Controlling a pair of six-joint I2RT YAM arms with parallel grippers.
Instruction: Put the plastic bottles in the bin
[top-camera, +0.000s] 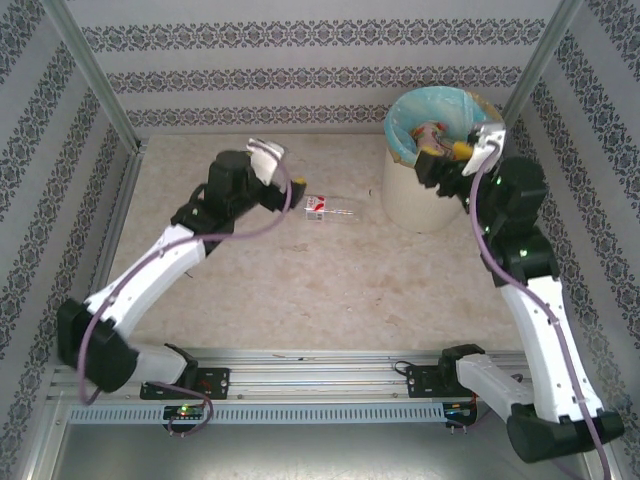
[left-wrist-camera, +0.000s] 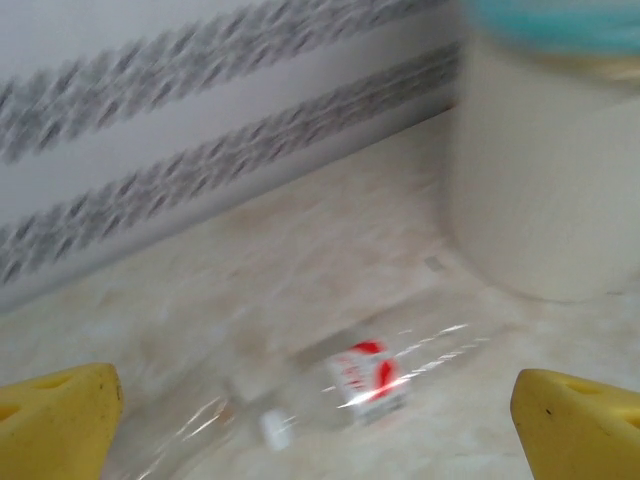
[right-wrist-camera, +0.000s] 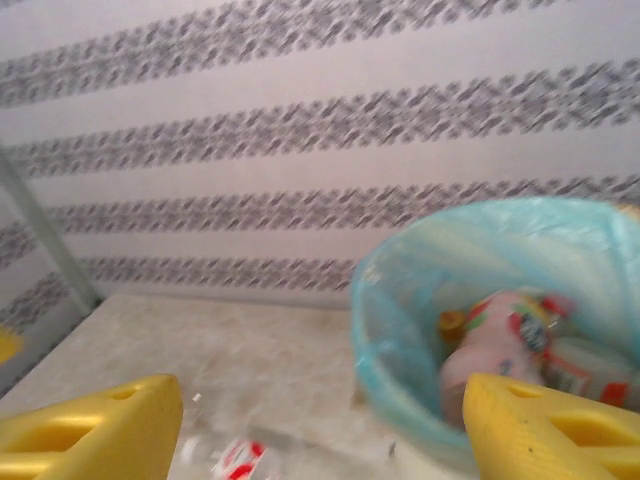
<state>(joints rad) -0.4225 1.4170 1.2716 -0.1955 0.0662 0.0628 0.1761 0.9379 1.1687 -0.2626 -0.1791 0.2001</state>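
Where the counter (top-camera: 300, 300) meets the far wall (top-camera: 300, 80), we find the bin (top-camera: 415, 200) at right, several bottles (top-camera: 437, 135) inside its liner (top-camera: 400, 125). Right pincer (right-wrist-camera: 320, 400) hangs at its mouth, jaws apart, nothing between them. Left pincer (left-wrist-camera: 315, 405) stands wide open well up in the air, facing one clear red-labelled bottle (left-wrist-camera: 365, 378) lying on the counter, left of the bin.

Bottle (top-camera: 325, 207) and bin (top-camera: 415, 205)
Clear red-labelled bottle lies flat before left pincer (left-wrist-camera: 320, 425); bin below right pincer (right-wrist-camera: 320, 435) holds others (top-camera: 437, 136).
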